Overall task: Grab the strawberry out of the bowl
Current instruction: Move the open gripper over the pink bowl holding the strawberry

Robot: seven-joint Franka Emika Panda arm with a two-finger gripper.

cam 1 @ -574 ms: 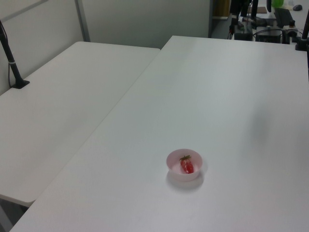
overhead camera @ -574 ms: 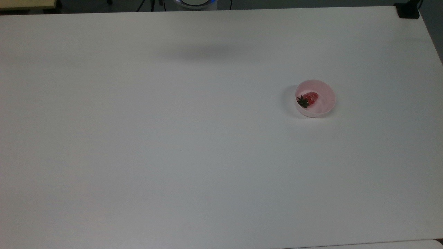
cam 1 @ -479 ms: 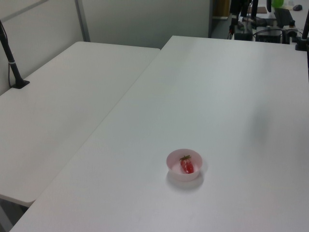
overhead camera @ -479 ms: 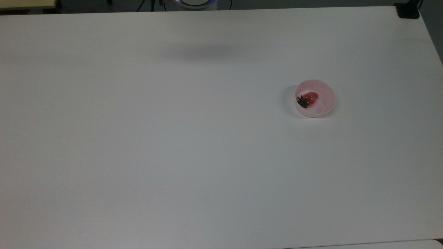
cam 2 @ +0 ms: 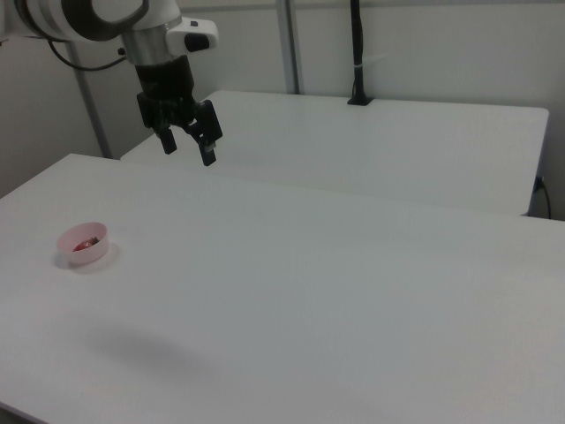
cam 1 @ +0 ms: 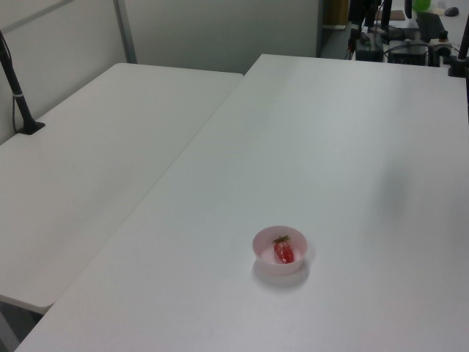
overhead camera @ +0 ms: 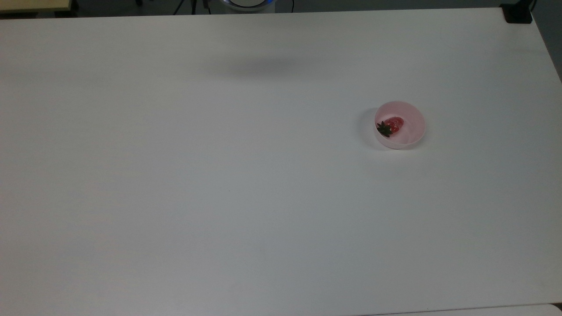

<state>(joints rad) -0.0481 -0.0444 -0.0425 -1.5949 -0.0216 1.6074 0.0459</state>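
**Strawberry not yet picked up**

We see the strawberry (overhead camera: 394, 125) lying in the bowl (overhead camera: 415, 127), right of centre in the top view. Our gripper (cam 2: 187, 147) hangs high at the right view's upper left, fingers apart, empty. Approach, descent and grasp all remain.

No visible delta: the soft grey shadow (overhead camera: 260, 66) on the table (overhead camera: 175, 184), upper middle of the top view, has kept its outline. Its right end reaches no further than before toward the top view's right — the side where the bowl (overhead camera: 409, 141) sits — and its left end has stayed put. No shift is visible; the blurred edges don't allow a tighter read.
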